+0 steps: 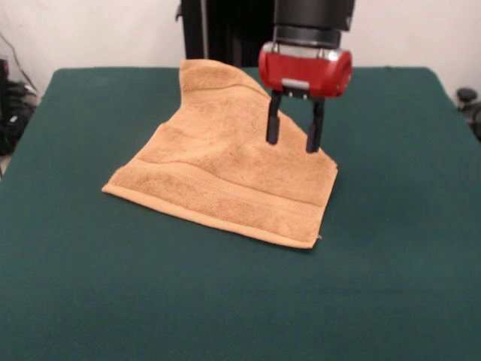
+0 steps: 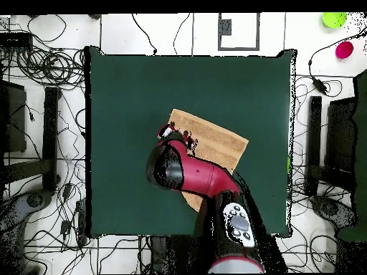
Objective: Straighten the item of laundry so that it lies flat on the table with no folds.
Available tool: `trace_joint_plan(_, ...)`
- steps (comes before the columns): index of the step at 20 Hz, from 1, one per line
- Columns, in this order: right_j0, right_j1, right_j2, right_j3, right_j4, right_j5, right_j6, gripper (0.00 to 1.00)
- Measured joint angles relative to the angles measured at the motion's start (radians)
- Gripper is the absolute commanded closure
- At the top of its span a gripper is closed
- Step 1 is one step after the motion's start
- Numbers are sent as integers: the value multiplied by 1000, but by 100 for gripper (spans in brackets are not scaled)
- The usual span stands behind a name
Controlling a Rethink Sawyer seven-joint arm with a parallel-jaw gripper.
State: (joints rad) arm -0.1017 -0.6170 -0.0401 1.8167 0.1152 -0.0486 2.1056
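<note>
Your gripper (image 1: 294,139) hangs over the towel (image 1: 225,177), fingers (image 1: 273,128) spread apart with a clear gap between them, nothing held. From the front, the tips sit well above the towel's upper right part, near its right edge; they don't touch the cloth.

The towel lies on the table (image 1: 391,286) around the middle, a bit toward the far side in the front view. It's not flat: the near part with the woven band and hem lies spread on the green top, near edge running diagonally from the left corner down to the right corner. The far part narrows and rises to a folded, humped peak at the top left, close to the table's far edge. So it reads roughly as a triangle over a band, with a fold along the left slope.

In the overhead view the towel (image 2: 218,140) shows as a tan slanted strip near the table (image 2: 122,93) centre, with the red and black arm (image 2: 197,175) lying across its lower part and hiding it. Gripper (image 2: 175,134) sits at the towel's left end there. A small tan bit shows under the arm, below it.

Around the table in the overhead view: cables (image 2: 43,57) on a white floor.
</note>
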Motion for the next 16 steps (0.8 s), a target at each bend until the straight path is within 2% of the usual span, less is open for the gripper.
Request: trace_joint_plan(16,-28,62,-9,-294,-1,125,0,0)
